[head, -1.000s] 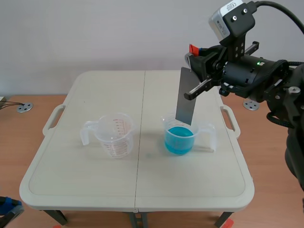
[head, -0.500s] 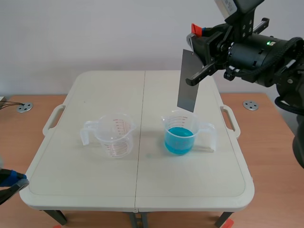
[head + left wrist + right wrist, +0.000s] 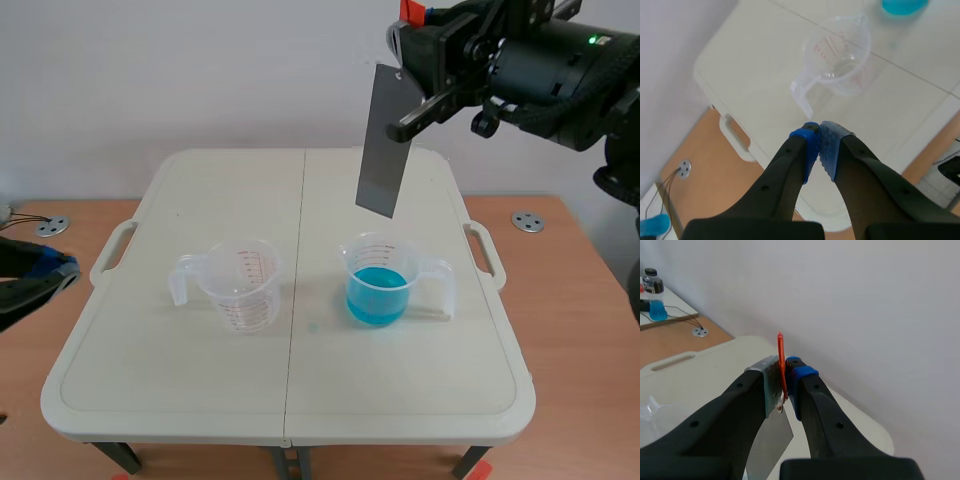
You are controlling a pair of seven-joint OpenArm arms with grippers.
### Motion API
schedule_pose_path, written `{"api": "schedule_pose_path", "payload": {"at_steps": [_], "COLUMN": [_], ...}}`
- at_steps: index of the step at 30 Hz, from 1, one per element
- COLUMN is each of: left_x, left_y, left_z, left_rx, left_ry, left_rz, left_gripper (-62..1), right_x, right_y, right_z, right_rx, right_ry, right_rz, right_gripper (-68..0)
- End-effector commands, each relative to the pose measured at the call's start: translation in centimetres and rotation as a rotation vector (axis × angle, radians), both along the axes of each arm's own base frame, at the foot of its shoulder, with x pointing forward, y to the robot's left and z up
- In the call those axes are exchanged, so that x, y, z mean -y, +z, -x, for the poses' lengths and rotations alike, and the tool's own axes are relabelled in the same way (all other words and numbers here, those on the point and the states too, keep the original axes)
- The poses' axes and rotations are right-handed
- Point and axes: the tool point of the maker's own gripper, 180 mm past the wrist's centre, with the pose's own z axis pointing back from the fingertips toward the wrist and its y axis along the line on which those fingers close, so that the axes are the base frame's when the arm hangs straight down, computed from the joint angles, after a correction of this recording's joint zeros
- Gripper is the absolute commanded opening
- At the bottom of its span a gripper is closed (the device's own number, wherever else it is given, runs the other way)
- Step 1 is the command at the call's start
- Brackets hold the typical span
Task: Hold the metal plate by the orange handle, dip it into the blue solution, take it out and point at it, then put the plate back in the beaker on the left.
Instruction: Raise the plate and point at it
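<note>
The grey metal plate (image 3: pixel 381 140) hangs high above the table, well clear of the beaker of blue solution (image 3: pixel 380 281). My right gripper (image 3: pixel 412 38) is shut on its orange handle (image 3: pixel 782 365), with the plate (image 3: pixel 771 436) dangling below the fingers. An empty clear beaker (image 3: pixel 238 284) with red markings stands left of the blue one. My left gripper (image 3: pixel 55 268) is at the table's left edge, shut on nothing. In the left wrist view the empty beaker (image 3: pixel 838 61) lies ahead of my shut left gripper (image 3: pixel 820 137), and the blue solution (image 3: pixel 903 6) shows beyond it.
The beige folding table (image 3: pixel 180 390) has carry handles on both sides. A bottle of blue drink (image 3: pixel 654 295) stands on a far surface in the right wrist view. Round metal floor plates (image 3: pixel 52 226) lie beside the table.
My right arm has lifted the plate straight up out of the blue beaker to well above it. My left gripper has risen along the table's left edge.
</note>
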Motion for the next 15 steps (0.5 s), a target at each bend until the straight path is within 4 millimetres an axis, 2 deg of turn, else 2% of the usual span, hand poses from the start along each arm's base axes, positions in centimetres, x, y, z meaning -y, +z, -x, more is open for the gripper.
{"api": "schedule_pose_path", "payload": {"at_steps": [1,6,15], "left_x": [1.1,2.7,6.2], "left_y": [1.0,2.0,2.6], "left_z": [-0.5,-2.2,-5.6], "left_rx": [0.037,0.084,0.125], "left_ry": [-0.027,-0.062,-0.119], "left_rz": [0.028,0.069,0.158], "left_gripper": [-59.3,-59.3,-59.3], "right_x": [-0.1,-0.2,-0.4], "right_y": [1.7,2.4,2.3], "right_z": [0.3,0.6,0.8], "right_rx": [0.045,0.041,-0.003], "right_ry": [0.014,0.022,0.036], "right_rz": [-0.005,-0.023,-0.054], "right_gripper": [-66.2,-66.2,-66.2]}}
